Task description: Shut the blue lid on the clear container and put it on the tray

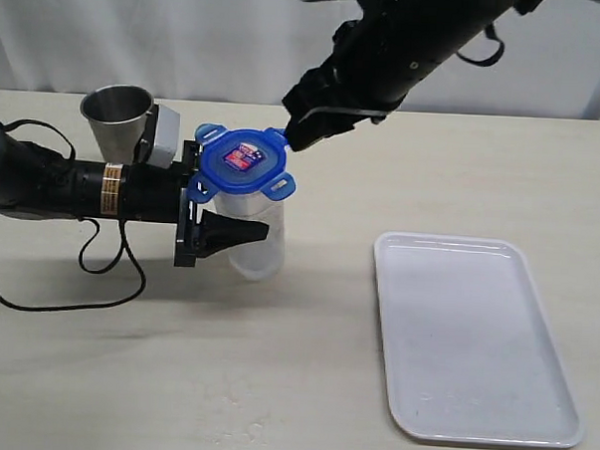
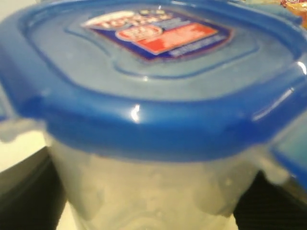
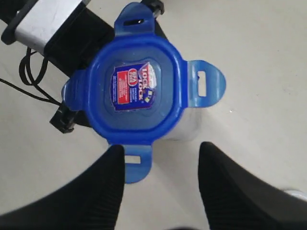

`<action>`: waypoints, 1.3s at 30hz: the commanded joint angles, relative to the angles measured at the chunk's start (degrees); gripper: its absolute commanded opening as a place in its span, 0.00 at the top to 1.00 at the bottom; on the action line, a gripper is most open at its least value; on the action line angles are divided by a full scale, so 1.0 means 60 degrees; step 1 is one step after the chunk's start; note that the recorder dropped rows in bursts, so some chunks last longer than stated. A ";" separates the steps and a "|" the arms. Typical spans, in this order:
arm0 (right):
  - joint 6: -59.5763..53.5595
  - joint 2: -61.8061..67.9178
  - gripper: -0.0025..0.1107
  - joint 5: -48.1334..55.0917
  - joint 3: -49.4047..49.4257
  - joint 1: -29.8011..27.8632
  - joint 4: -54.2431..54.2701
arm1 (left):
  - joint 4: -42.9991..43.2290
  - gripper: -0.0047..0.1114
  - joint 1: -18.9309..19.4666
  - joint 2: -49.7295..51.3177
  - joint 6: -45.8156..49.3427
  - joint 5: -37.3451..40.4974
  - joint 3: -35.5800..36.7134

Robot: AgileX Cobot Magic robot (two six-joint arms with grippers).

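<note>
Blue lid (image 1: 245, 161) sits on top of clear container (image 1: 252, 235), flaps sticking out, container standing on table (image 1: 273, 383) left of tray (image 1: 474, 342). Left gripper (image 1: 206, 216) comes in from the side w/ jaws closed on container body, gripping it. Right gripper (image 3: 160, 163) hangs above lid edge, jaws apart, holding nothing, one flap btwn fingers (image 3: 96, 187). Steel cup (image 1: 117, 117) behind left arm. Tray well apart.

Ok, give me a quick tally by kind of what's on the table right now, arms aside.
Blue lid: 1
Clear container: 1
White tray: 1
Steel cup: 1
Total: 4
</note>
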 commanded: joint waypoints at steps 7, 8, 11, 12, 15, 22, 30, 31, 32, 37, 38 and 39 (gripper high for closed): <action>0.0565 0.0712 0.57 -0.1414 -0.0832 0.0371 -0.0291 | 0.0128 0.96 0.0012 -0.0012 -0.0670 0.1368 0.0136; 0.0565 0.0934 0.57 -0.1310 -0.1028 0.0371 -0.0370 | 0.0128 0.96 0.0012 -0.0012 -0.0670 0.1368 0.0136; 0.0852 0.1595 0.57 -0.0716 -0.1785 0.0325 -0.0499 | 0.0243 0.96 0.0012 -0.0012 -0.0670 0.1368 0.0136; 0.0851 0.1765 0.57 -0.0427 -0.2086 0.0325 -0.0521 | 0.0243 0.96 0.0012 -0.0012 -0.0670 0.1368 0.0136; 0.0872 0.2272 0.57 0.0182 -0.2834 0.0325 -0.0612 | 0.0243 0.96 0.0012 -0.0012 -0.0670 0.1368 0.0136; 0.1772 0.3053 0.57 0.0590 -0.3788 0.0325 -0.1851 | 0.0262 0.96 0.0012 -0.0012 -0.0630 0.1368 0.0136; 0.0564 0.3289 0.57 0.1450 -0.3788 0.0325 -0.0930 | 0.0262 0.96 0.0012 -0.0012 -0.0589 0.1434 0.0136; 0.0564 0.3344 0.57 0.1606 -0.3788 0.0325 -0.0930 | 0.0262 0.96 0.0012 -0.0012 -0.0589 0.1434 0.0136; 0.0564 0.3414 0.57 0.1758 -0.3788 0.0325 -0.0967 | 0.0262 0.96 0.0012 -0.0012 -0.0589 0.1434 0.0136; 0.0716 0.3600 0.57 0.1758 -0.3788 0.0134 -0.1120 | 0.0262 0.96 0.0012 -0.0012 -0.0589 0.1434 0.0136; 0.0737 0.3600 0.57 0.1758 -0.3788 0.0090 -0.1095 | 0.0262 0.96 0.0012 -0.0012 -0.0589 0.1434 0.0136; 0.0754 0.3600 0.57 0.1758 -0.3788 0.0032 -0.1074 | 0.0262 0.96 0.0012 -0.0012 -0.0589 0.1434 0.0136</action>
